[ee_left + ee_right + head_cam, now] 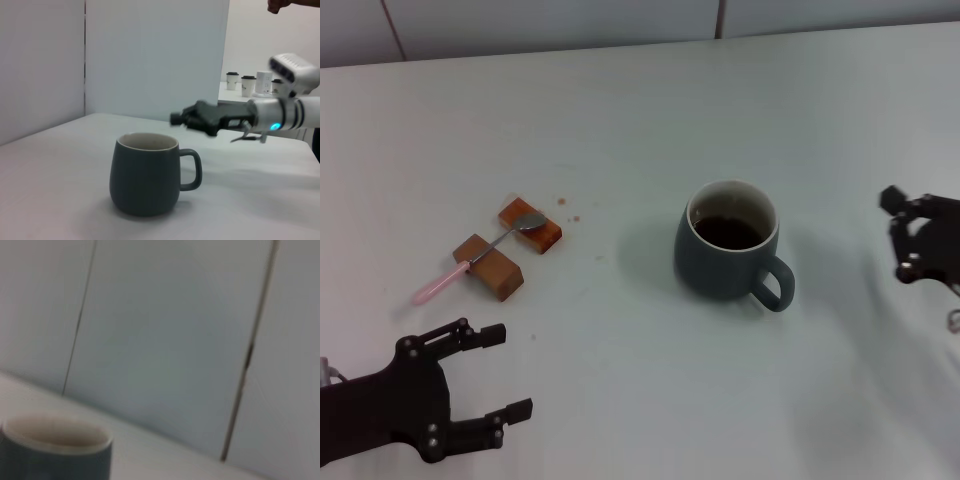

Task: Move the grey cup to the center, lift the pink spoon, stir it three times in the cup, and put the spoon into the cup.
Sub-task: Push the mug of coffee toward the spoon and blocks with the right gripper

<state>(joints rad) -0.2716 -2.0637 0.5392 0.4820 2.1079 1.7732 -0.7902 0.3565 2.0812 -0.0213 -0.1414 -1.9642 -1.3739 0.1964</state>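
While the left hand [490, 385] waits open just short of the pink spoon [470, 262], the right hand [910, 235], grip unclear, hovers beside the grey cup [728, 240]; heavy, liquid-filled, probably best grasped across its body.

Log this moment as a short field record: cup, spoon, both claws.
cup: upright on the table, dark liquid inside, handle toward the robot's right
spoon: lying across two wooden blocks, left of the cup, untouched
left claw: open, low near the front edge, holding nothing
right claw: at the right edge, apart from the cup, holding nothing
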